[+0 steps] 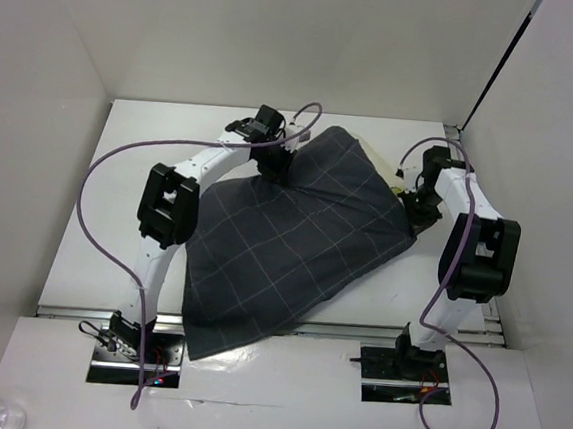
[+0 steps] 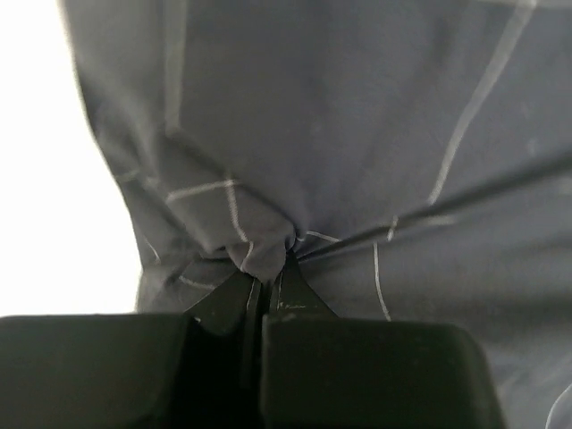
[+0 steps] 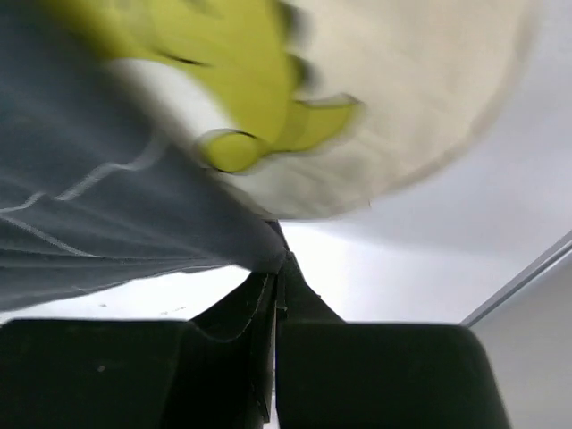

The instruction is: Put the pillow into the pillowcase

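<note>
The dark grey checked pillowcase point(image 1: 284, 239) lies spread over the table's middle, draped over the pillow point(image 1: 383, 165), whose cream edge shows at the far right. My left gripper point(image 1: 274, 163) is shut on a bunched fold of the pillowcase point(image 2: 259, 246) partway along its far left edge. My right gripper point(image 1: 415, 201) is shut on the pillowcase's edge point(image 3: 259, 250) at the far right. In the right wrist view the pillow point(image 3: 402, 107) with its yellow cartoon figure sits just above the pinched cloth.
White walls enclose the table point(image 1: 141, 152) on the left, back and right. The pillowcase's near corner hangs over the front edge point(image 1: 221, 334) between the two arm bases. Purple cables point(image 1: 96, 208) loop beside each arm.
</note>
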### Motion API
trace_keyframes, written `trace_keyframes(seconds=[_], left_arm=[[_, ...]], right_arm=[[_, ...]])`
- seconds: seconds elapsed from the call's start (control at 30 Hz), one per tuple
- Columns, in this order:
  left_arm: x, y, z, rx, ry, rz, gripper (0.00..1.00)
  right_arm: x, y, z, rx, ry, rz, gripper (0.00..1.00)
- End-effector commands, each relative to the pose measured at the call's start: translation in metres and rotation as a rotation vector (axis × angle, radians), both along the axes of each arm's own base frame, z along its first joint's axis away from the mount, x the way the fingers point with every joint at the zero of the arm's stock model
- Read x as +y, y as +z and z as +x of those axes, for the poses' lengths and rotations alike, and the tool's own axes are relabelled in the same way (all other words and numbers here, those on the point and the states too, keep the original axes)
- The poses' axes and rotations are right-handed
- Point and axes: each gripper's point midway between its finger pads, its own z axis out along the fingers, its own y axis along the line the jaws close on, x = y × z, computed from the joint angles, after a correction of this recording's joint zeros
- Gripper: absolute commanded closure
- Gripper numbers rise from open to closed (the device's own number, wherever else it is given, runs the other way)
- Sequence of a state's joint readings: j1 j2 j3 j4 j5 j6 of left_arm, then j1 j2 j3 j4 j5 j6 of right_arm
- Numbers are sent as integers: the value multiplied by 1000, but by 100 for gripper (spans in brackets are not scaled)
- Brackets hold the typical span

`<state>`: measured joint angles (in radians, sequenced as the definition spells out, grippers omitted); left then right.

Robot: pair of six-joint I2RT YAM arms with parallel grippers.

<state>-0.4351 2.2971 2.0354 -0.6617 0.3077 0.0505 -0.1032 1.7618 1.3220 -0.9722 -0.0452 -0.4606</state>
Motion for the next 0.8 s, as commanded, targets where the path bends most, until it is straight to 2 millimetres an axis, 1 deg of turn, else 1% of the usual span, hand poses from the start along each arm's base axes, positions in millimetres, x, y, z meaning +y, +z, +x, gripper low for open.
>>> trace_keyframes(seconds=[0.0, 0.03, 0.07, 0.1, 0.13, 0.17, 0.2, 0.23, 0.27, 0.3, 0.33, 0.37, 0.4, 0.43, 0.47, 0.5, 0.53, 0.57, 0.6, 0.63, 0.67, 0.7, 0.73, 0.77], left_arm=[[37, -3, -73, 167, -153, 94, 100], [39, 0, -84, 191, -159, 89, 100], [42, 4, -91, 180, -213, 89, 100], [46, 11, -108, 200, -249, 86, 100], [45, 16, -116, 192, -315, 62, 100], [46, 19, -123, 196, -336, 55, 100], [49, 19, -130, 206, -349, 62, 100], [47, 25, -141, 233, -384, 29, 100], [47, 31, -146, 219, -427, 18, 100], [46, 33, -152, 232, -450, 1, 100], [38, 46, -157, 228, -486, -60, 100], [39, 51, -169, 251, -543, -84, 100], [37, 57, -175, 260, -572, -112, 100], [33, 62, -184, 270, -609, -136, 100], [31, 68, -188, 271, -632, -160, 100], [31, 68, -198, 283, -679, -153, 93], [34, 68, -202, 284, -687, -152, 82], [35, 68, -204, 278, -688, -152, 72], [32, 77, -194, 183, -666, -145, 66], [37, 72, -191, 162, -624, -130, 58], [45, 72, -177, 97, -569, -89, 53], [47, 79, -165, 55, -479, -81, 48], [51, 84, -151, -9, -420, -64, 41], [60, 95, -122, -133, -306, -29, 29]], right_arm=[[-14, 9, 38, -68, -55, -33, 100], [-13, 8, 45, -74, -53, -25, 100], [-13, 8, 51, -80, -75, -21, 100], [-12, 8, 64, -93, -83, -11, 100], [-10, 9, 71, -101, -89, 5, 100], [-10, 9, 77, -107, -97, 7, 100], [-8, 8, 88, -116, -99, 9, 100], [-4, 7, 91, -111, -90, 10, 100], [3, 7, 97, -117, -85, 14, 100], [8, 8, 101, -123, -74, 14, 100], [12, 9, 111, -141, -62, 14, 100], [17, 8, 114, -143, -49, 15, 100], [28, 11, 117, -152, -25, 17, 100], [35, 8, 119, -149, -11, 30, 100], [41, 8, 123, -153, 2, 39, 100], [53, 8, 122, -152, 26, 54, 100], [55, 9, 128, -166, 30, 65, 100], [64, 9, 128, -165, 49, 77, 100], [74, 12, 130, -176, 81, 77, 100], [78, 12, 130, -176, 99, 75, 100], [82, 13, 132, -186, 109, 76, 100], [88, 13, 132, -187, 130, 75, 100], [88, 13, 132, -187, 130, 75, 100], [93, 13, 134, -199, 141, 77, 100]])
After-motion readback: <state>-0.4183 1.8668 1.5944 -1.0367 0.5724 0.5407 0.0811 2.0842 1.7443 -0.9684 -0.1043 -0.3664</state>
